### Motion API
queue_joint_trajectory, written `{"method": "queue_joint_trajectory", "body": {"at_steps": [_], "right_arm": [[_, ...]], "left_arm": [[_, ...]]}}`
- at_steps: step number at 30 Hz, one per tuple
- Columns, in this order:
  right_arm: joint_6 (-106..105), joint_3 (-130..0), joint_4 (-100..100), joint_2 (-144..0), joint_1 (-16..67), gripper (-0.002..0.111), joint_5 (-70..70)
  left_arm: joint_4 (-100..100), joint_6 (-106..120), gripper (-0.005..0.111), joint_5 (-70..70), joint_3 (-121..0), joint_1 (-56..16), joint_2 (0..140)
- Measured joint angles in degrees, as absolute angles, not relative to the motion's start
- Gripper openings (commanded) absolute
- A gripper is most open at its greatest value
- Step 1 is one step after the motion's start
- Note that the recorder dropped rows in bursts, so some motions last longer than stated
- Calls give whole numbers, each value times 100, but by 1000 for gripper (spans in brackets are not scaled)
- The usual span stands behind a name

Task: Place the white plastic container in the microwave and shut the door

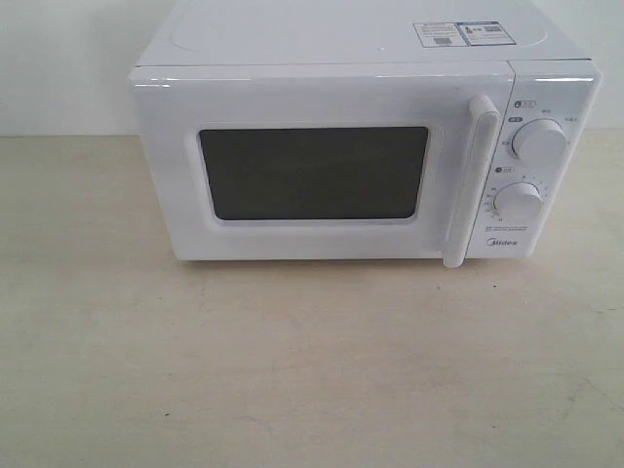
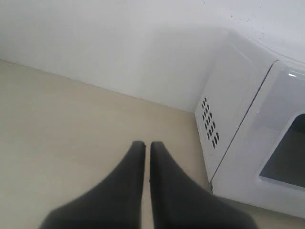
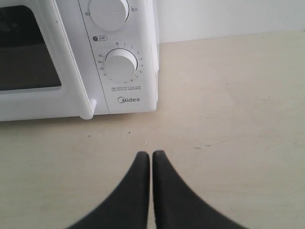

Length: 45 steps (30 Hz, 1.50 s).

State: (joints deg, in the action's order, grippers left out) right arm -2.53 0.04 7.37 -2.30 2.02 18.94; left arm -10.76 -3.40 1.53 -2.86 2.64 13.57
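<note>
The white microwave [image 1: 341,58] stands at the back of the table with its door [image 1: 312,171] shut flush and the bar handle [image 1: 471,180] upright beside two round knobs [image 1: 538,139]. The white plastic container is not visible in any view. My left gripper [image 2: 147,144] is shut and empty, hovering over bare table off the microwave's vented side wall [image 2: 224,95]. In the right wrist view my right gripper [image 3: 151,154] is shut and empty over the table in front of the knob panel [image 3: 121,64]. Neither gripper shows in the exterior view.
A beige tabletop [image 1: 312,370] spreads in front of the microwave. A white wall [image 2: 119,43] rises behind the table. The microwave's handle end [image 3: 86,109] juts a little toward the table front.
</note>
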Motion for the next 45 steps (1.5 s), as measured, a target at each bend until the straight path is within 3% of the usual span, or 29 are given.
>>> {"method": "queue_joint_trajectory", "body": {"at_steps": [6,13,28,45], "right_arm": [[-243,4,737,-230,202,0,1894],[-243,4,737,-230,202,0,1894],[-243,4,737,-230,202,0,1894],[-243,4,737,-230,202,0,1894]], "left_arm": [[-1055,547,4,183,-263,264,1277],[-1055,1058,4,796,-25,264,88],[-1484,-187,4,1586,-20,269,16],[-736,223,4,1629,-20,269,16]]}}
